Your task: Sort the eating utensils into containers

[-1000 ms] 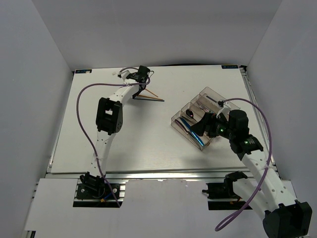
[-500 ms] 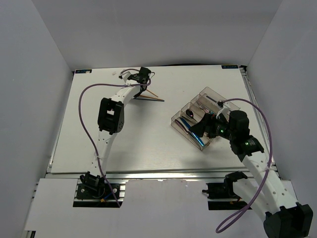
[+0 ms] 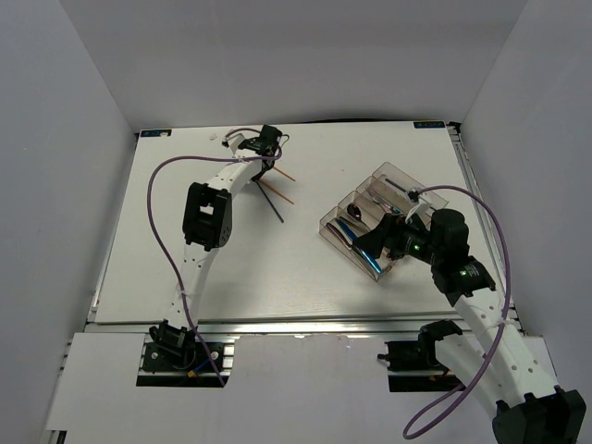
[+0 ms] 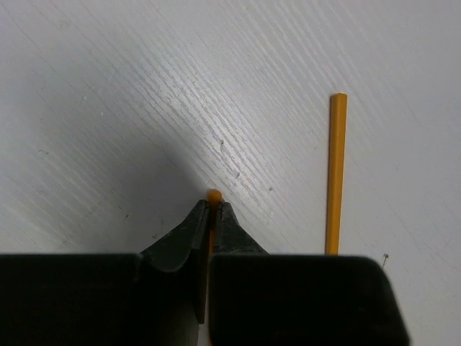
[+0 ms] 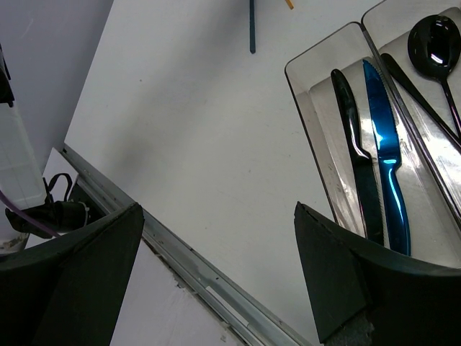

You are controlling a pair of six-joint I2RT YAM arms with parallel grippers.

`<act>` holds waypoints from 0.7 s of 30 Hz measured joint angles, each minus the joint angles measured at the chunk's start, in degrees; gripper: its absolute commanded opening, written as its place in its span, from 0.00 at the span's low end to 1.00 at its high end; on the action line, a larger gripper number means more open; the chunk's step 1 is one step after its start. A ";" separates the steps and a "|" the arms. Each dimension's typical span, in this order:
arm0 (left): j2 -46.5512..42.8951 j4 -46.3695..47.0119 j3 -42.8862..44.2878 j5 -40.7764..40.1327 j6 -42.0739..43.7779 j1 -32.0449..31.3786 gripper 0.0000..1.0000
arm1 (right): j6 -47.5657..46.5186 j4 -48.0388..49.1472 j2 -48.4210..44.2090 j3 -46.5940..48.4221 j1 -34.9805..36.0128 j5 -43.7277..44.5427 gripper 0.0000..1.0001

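1. The left gripper (image 4: 214, 207) is pinched tight on an orange chopstick (image 4: 214, 194). Only the rounded tip shows past the fingertips.
2. A second chopstick (image 4: 335, 173), also orange, lies flat on the table (image 3: 277, 277). In the wrist view it is at the gripper's 3 o'clock, clear of the fingers.
3. Take the table as a clock face with the arm bases at 6. The left gripper then sits near 11 o'clock. A dark blue stick (image 3: 272, 203) lies loose on its 6 o'clock side, slanted.
4. The right gripper (image 5: 216, 216) is spread wide and holds nothing. It hangs over the 7 o'clock end of the tray (image 3: 435, 196).
5. The clear tray rests at the table's 3 o'clock, turned askew to the edges.
6. A blue knife (image 5: 385, 158) and a black knife (image 5: 353, 144) lie side by side in the tray's outer compartment. A black spoon (image 5: 432, 40) lies in the next one.
7. The table is white, with fine grain lines and a few small specks. A soft shadow pools under the left gripper.
8. Plain pale walls (image 3: 277, 55) close in at 9, 12 and 3 o'clock.
9. A metal rail (image 3: 305, 326) runs along the 6 o'clock edge.
10. A purple cable (image 3: 153, 213) loops beside the left arm, and another trails along the right arm.
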 measured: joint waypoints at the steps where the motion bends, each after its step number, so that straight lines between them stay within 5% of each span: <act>1: 0.00 0.22 -0.09 0.00 -0.02 0.07 0.00 | 0.00 0.00 -0.15 -0.24 0.00 -0.02 0.89; 9: -0.74 3.39 -2.34 -0.11 0.83 0.20 0.00 | 0.00 0.55 -0.48 -1.01 0.00 -0.28 0.89; 21: -13.11 19.87 -24.52 6.60 4.92 0.46 0.00 | 0.00 3.06 -0.50 -2.01 0.52 -2.16 0.89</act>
